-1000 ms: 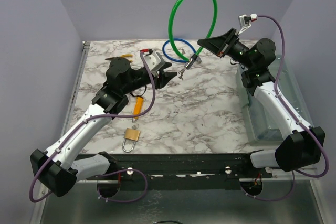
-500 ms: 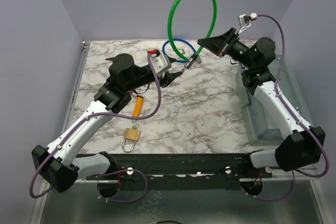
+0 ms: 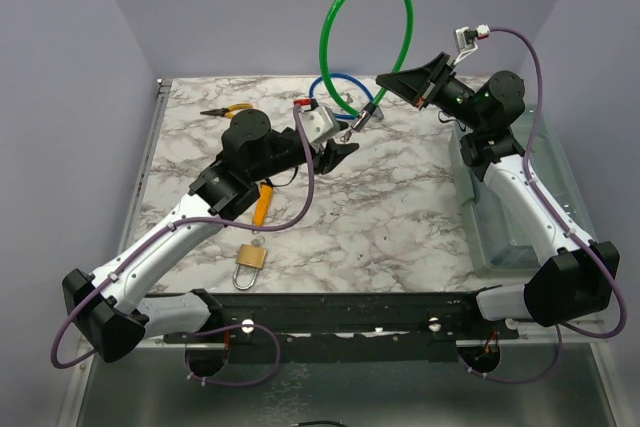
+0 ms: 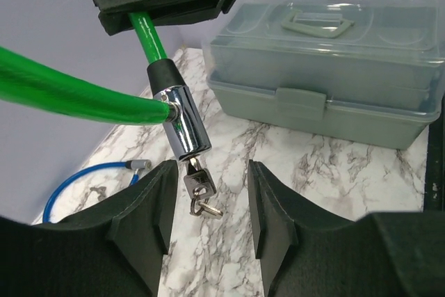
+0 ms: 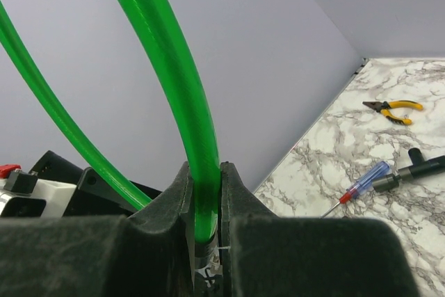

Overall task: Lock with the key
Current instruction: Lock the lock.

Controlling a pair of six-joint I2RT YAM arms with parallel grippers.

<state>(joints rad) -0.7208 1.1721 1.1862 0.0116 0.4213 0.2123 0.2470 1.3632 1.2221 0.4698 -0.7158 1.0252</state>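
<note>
Closer now, left jaws flank key (image 4: 198, 184).

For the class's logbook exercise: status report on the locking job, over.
Right gripper shut on green looped cable lock. Left gripper open, lined up on small silver key in the lock's chrome cylinder, not gripping. Nothing between jaws and key.

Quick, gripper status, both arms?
Left gripper: open, jaws either side of the key, not touching it.
Right gripper: shut on the green cable lock.
</note>
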